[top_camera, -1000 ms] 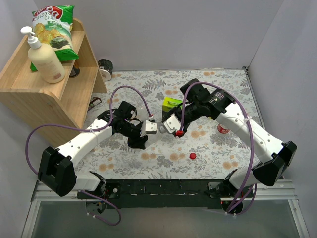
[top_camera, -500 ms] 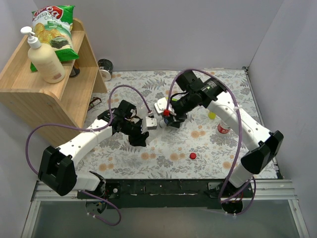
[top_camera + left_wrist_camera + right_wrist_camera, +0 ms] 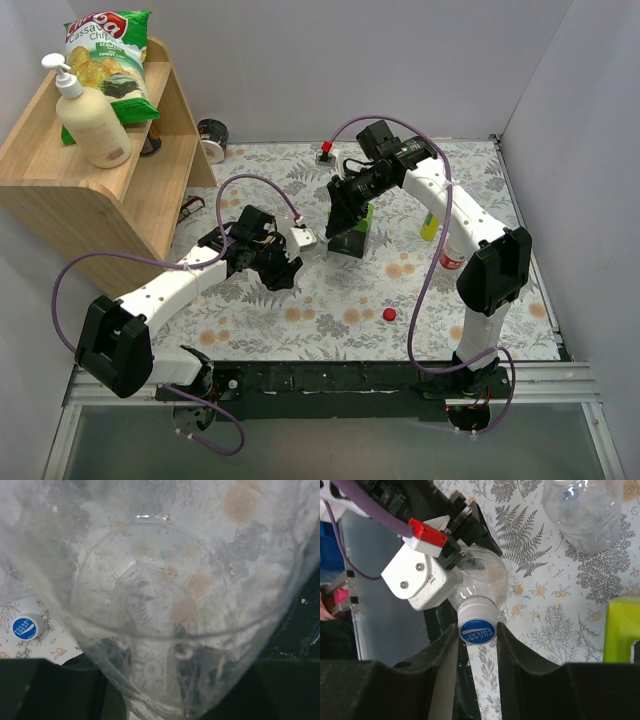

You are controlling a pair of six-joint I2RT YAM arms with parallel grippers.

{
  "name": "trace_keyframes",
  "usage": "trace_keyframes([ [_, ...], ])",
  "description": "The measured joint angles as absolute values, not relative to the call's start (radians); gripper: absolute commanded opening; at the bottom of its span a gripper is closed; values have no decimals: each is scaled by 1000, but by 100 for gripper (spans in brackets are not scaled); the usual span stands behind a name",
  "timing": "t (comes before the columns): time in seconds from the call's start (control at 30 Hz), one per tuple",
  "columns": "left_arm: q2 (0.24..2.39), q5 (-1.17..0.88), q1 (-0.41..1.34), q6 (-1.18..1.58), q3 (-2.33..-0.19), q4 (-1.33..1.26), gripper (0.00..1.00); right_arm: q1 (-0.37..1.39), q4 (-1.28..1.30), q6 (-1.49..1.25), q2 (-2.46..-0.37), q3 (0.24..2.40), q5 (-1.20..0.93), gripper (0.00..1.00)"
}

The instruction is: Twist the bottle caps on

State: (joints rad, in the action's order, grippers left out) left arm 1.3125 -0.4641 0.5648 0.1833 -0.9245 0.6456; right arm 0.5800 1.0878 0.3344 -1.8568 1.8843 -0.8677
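Observation:
My left gripper (image 3: pixel 287 260) is shut on a clear bottle (image 3: pixel 482 577) and holds it tilted above the table; the bottle fills the left wrist view (image 3: pixel 160 605). A blue-and-white cap (image 3: pixel 477 626) sits on its neck. My right gripper (image 3: pixel 477 630) has a finger against each side of this cap; it also shows in the top view (image 3: pixel 336 230). A second blue cap (image 3: pixel 26 628) lies on the table. A red cap (image 3: pixel 389 314) lies at the front. A bottle with a red label (image 3: pixel 452 260) lies on the right. Another clear bottle (image 3: pixel 585 510) stands nearby.
A green box (image 3: pixel 354 214) stands just behind my right gripper. A yellow squeeze bottle (image 3: pixel 428 228) lies at right. A wooden shelf (image 3: pixel 110 190) at left carries a cream pump bottle (image 3: pixel 92 120) and a chip bag (image 3: pixel 110 50). A dark roll (image 3: pixel 212 135) sits beside it.
My right arm has swung its elbow to the back and its wrist has turned, while the gripper stayed at the cap. The left gripper with the bottle shifted slightly.

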Motion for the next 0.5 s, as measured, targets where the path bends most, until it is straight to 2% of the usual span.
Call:
trace_keyframes([
  [0.07, 1312, -451, 565, 200, -924, 632, 0, 570, 1065, 255, -1863, 1884, -872, 31],
  [0.1, 1312, -449, 565, 206, -923, 624, 0, 566, 1055, 232, -1864, 1884, -876, 40],
  [0.13, 1312, -449, 565, 209, -922, 619, 0, 561, 1046, 213, -1864, 1884, -882, 63],
  [0.17, 1310, -450, 565, 215, -921, 607, 0, 551, 1039, 204, -1864, 1885, -898, 70],
  [0.23, 1303, -457, 566, 216, -917, 574, 0, 524, 1027, 200, -1864, 1889, -961, 78],
  [0.27, 1298, -464, 567, 213, -914, 559, 0, 508, 1021, 213, -1864, 1897, -991, 85],
  [0.37, 1284, -503, 570, 175, -900, 549, 0, 477, 1029, 385, -1854, 1940, -1053, 93],
  [0.43, 1278, -544, 571, 130, -888, 564, 0, 465, 1050, 554, -1817, 1937, -1058, 93],
  [0.5, 1276, -584, 572, 84, -885, 585, 0, 485, 1062, 715, -1748, 1896, -1042, 87],
])
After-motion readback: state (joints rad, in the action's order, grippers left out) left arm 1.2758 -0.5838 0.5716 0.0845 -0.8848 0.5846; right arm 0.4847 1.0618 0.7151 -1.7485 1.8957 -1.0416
